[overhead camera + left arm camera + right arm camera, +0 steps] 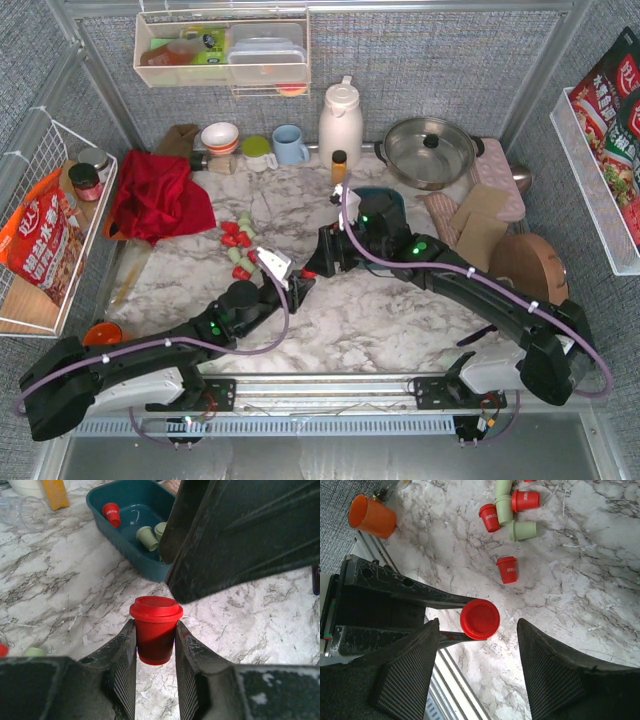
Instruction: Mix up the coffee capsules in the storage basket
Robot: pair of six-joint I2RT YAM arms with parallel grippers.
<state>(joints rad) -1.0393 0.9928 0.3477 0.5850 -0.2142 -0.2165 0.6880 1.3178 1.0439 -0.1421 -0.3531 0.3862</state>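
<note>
Grips 1 red capsule (156, 625) upright between the left hand's (155, 632) fingers. Spreads the right hand (477, 630) partly open close by. Behind, in the storage basket (131, 550): 3 more capsules (145, 537).

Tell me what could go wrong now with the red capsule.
The left gripper pinches the red capsule on its tapered body; it could slip out. The open right gripper stands close to it, so the two grippers might collide. A drop here would land on the table, outside the storage basket.
</note>
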